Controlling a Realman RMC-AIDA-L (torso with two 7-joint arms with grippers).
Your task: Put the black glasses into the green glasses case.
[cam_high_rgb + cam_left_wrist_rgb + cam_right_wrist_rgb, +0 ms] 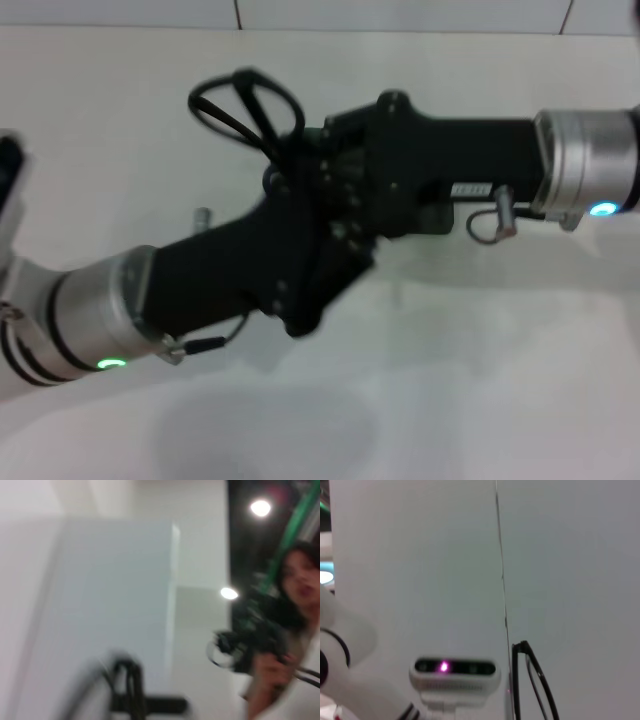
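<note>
From the head view, my left arm enters from the left edge of the tabletop and angles up toward the centre. The left gripper (305,215) sits at the middle of the table, pressed in among the right arm's hardware; I cannot tell whether its fingers are apart or together, as the two black bodies overlap there.

The black glasses (245,110) stick out from that junction toward the far edge of the table, lenses raised clear of the surface, with the temple arms running back into the grippers. Which gripper holds them I cannot tell. In the left wrist view the glasses (127,680) show only as a blurred dark frame; in the right wrist view one lens rim and a temple (532,685) show in front of a pale wall.

My right arm reaches in from the right edge, level across the table, and the right gripper (335,190) meets the left one at the centre. Its fingers are hidden, so I cannot tell their state.

The white tabletop (480,380) shows near the front edge.
</note>
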